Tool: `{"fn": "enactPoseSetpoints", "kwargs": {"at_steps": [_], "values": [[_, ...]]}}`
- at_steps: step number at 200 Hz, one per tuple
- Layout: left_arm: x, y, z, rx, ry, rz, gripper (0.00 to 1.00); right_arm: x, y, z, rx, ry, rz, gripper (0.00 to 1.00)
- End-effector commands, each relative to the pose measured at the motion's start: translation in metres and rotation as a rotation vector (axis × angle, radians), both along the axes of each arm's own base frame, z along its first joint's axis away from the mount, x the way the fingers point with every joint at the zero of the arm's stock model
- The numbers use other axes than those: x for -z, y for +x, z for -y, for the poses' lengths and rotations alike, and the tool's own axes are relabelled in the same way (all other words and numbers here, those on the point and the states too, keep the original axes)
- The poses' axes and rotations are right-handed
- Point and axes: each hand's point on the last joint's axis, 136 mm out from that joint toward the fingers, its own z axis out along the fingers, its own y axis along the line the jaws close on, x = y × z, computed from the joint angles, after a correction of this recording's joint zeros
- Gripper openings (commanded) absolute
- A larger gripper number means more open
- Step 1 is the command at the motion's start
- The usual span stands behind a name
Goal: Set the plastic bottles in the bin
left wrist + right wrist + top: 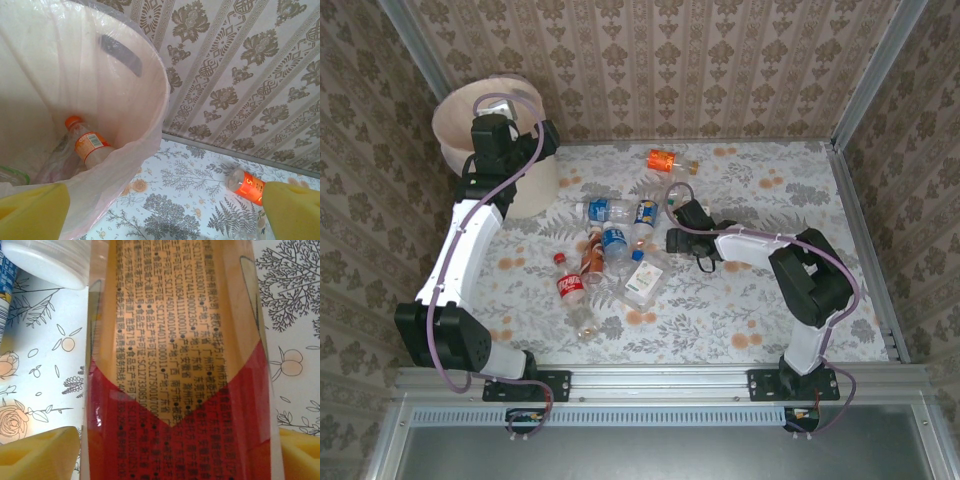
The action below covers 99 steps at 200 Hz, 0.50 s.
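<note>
Lab test booth dressed like a home: damask wallpaper panels [720,60] in an aluminium frame [875,70] around floral-cloth table [760,300], arm rail [660,380] at table's near edge.

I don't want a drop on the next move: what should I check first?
1. Left gripper open and empty: ok.
2. Left gripper above the tall cream plastic bin: ok.
3. Orange-capped clear plastic bottle lying inside the bin: ok.
4. Red-and-gold-labelled clear bottle between the right gripper's yellow fingers: ok.
5. Right grip firm on that bottle: cannot tell.
6. Floral table cleared: not ok, a pile of clear plastic bottles lies there.
</note>
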Motion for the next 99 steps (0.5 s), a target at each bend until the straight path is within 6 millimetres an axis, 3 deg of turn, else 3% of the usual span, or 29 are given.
{"fn": "enactPoseSetpoints", "kwargs": {"at_steps": [1,31,55,74,99], "values": [[0.011,0.002,0.0,0.005,-0.021,-0.036,1.0,0.003,0.001,0.007,-0.023,-0.056,0.022,0.83],[0.007,0.004,0.013,0.056,-0.082,-0.02,1.0,-0.008,0.0,0.013,-0.044,-0.076,0.079,0.71],[0.005,0.006,0.035,0.132,-0.134,-0.018,1.0,-0.024,-0.003,0.016,-0.07,-0.064,0.14,0.63],[0.004,0.006,0.053,0.185,-0.151,-0.02,1.0,-0.039,-0.007,0.021,-0.079,-0.064,0.186,0.61],[-0.002,-0.001,0.095,0.339,-0.209,-0.002,1.0,-0.059,-0.013,0.022,-0.098,-0.03,0.265,0.55]]}}
